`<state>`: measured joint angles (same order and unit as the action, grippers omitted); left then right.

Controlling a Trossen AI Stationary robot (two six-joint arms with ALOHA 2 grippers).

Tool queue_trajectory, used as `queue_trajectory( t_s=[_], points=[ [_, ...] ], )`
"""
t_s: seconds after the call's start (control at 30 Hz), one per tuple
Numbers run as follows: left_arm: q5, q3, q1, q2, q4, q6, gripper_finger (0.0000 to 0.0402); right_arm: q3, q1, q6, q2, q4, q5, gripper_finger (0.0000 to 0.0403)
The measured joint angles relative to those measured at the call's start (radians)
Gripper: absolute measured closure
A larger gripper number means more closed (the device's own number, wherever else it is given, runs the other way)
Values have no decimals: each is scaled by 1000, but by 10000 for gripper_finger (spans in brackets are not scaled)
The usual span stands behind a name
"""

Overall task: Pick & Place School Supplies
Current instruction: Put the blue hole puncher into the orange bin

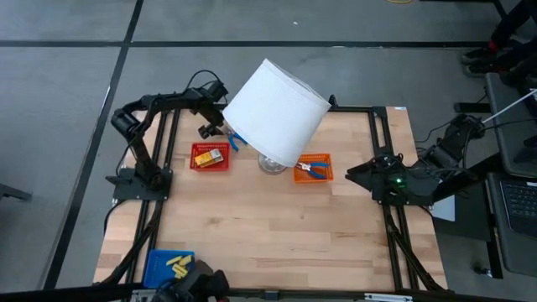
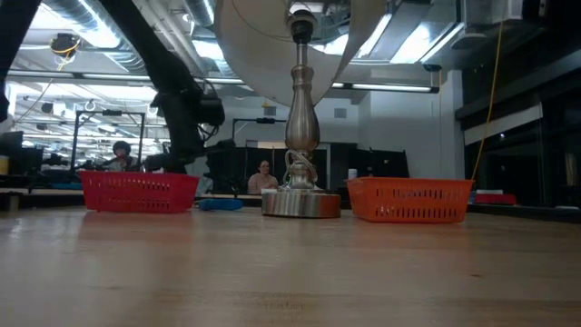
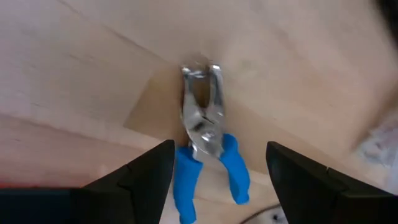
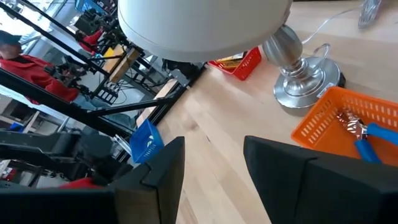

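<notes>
A blue-handled metal tool (image 3: 208, 146) lies flat on the wood, handles toward my left gripper (image 3: 219, 149). That gripper is open and hovers over the tool, one finger on either side, apart from it. From above, my left gripper (image 1: 208, 131) is just beyond the red basket (image 1: 210, 157), which holds yellow-orange packets (image 1: 208, 156). The tool (image 1: 235, 139) shows partly under the lampshade. A second blue-handled tool (image 1: 314, 169) lies in the orange basket (image 1: 313, 169). Yellow sticks (image 1: 177, 265) lie in the blue tray (image 1: 168, 267). My right gripper (image 1: 352, 174) waits open at the table's right edge.
A lamp stands mid-table between the baskets, its metal base (image 2: 300, 202) on the wood and its big white shade (image 1: 275, 109) tilted over the left gripper's area. A cord (image 4: 320, 50) lies by the base. People sit beyond the table's far edge. Bare wood spans the table's near half.
</notes>
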<state>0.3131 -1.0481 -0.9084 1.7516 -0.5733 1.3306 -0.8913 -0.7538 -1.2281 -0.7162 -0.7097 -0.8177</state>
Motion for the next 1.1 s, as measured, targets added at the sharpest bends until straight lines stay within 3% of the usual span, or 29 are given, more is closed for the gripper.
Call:
queue_trajectory(
  t_s=[0.5, 0.63, 0.87, 1.1],
  points=[
    [45, -4, 18, 110, 84, 123, 159, 0, -70, -49, 0, -1, -92, 234],
    [62, -3, 3, 112, 82, 120, 204, 0, -89, -66, 0, 0, -123, 234],
    [65, -2, -8, 115, 93, 67, 321, 0, -102, -71, 0, -1, -144, 234],
    [68, -2, -8, 115, 94, 2, 332, 0, -102, -73, 0, -1, -144, 234]
  ],
)
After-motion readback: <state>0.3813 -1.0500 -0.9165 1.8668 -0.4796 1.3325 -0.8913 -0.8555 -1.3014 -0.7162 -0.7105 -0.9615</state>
